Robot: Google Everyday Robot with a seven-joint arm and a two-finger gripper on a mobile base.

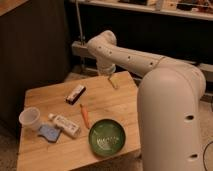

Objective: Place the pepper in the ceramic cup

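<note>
The orange-red pepper (85, 116) lies flat near the middle of the wooden table (45, 152), tapered end toward the front. The small white ceramic cup (29, 119) stands upright at the table's left edge, well left of the pepper. My gripper (112, 80) hangs from the white arm above the table's far edge, behind and to the right of the pepper and apart from it. Nothing shows in it.
A green bowl (107, 137) sits at the front right, close to the pepper. A white tube with a label (65, 125) and a blue sponge (49, 132) lie between cup and pepper. A dark rectangular packet (76, 93) lies at the back. My arm (167, 110) covers the right side.
</note>
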